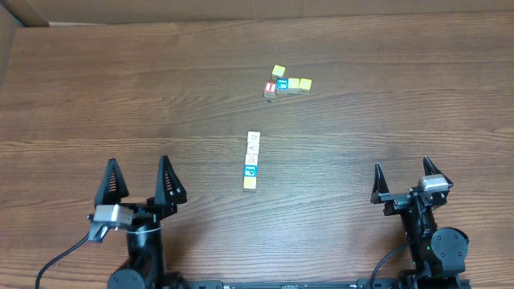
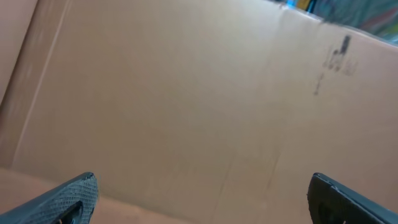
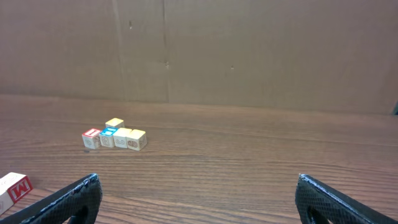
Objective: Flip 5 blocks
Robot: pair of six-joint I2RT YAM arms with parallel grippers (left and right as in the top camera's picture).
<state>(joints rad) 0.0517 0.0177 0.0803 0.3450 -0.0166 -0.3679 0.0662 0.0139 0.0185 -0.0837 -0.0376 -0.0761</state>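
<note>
Five small blocks lie in a short column at the table's middle in the overhead view: two whitish ones at the far end, a greenish one, a blue "P" and a plain yellow one nearest me. My left gripper stands open at the near left, well clear of the column. On the near right, my right gripper is open too, with nothing in it. A whitish cube with a red "M" on its side shows at the right wrist view's left edge.
A separate cluster of cubes sits farther back: a red-lettered one, a blue-faced one and three yellow ones. A cardboard wall bounds the table's far side. The left wrist view shows mostly that wall.
</note>
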